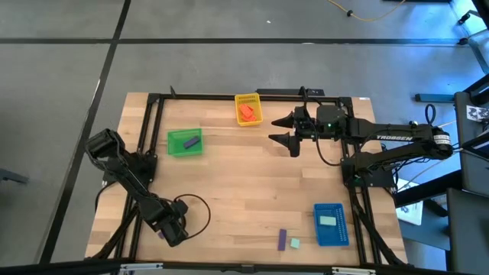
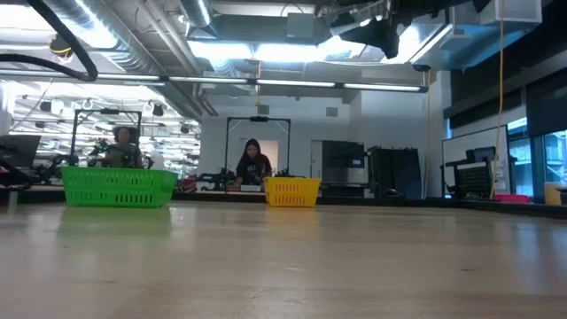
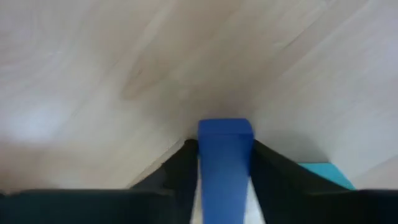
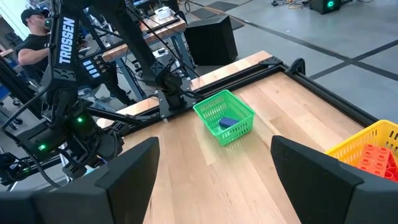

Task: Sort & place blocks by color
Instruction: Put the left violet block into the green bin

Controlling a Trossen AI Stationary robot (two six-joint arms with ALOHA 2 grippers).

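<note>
My right gripper [image 1: 281, 130] [image 4: 214, 180] hangs open and empty above the table's far middle, just right of the yellow tray [image 1: 248, 109] [image 4: 364, 144], which holds orange-red blocks [image 1: 246, 112] [image 4: 377, 159]. One purple block [image 1: 192, 142] [image 4: 228, 122] lies in the green tray [image 1: 185, 143] [image 4: 208, 112]. A mint block [image 1: 328, 221] lies in the blue tray [image 1: 330, 238]. Another purple block [image 1: 282, 239] and another mint block [image 1: 294, 243] lie flat on the table near its near edge. My left gripper [image 1: 173, 230] sits low at the near left, its fingers close together. My left gripper has a blue bar [image 3: 225, 155] between its two dark fingers, seen along them just above the tabletop. This is a block, not a part of the gripper.
A black frame [image 1: 199, 97] runs along the table's far and side edges. Bare wood lies between the three trays. In the low view the green tray [image 2: 120, 187] and the yellow tray [image 2: 292, 190] stand at the far side, with people in the room behind.
</note>
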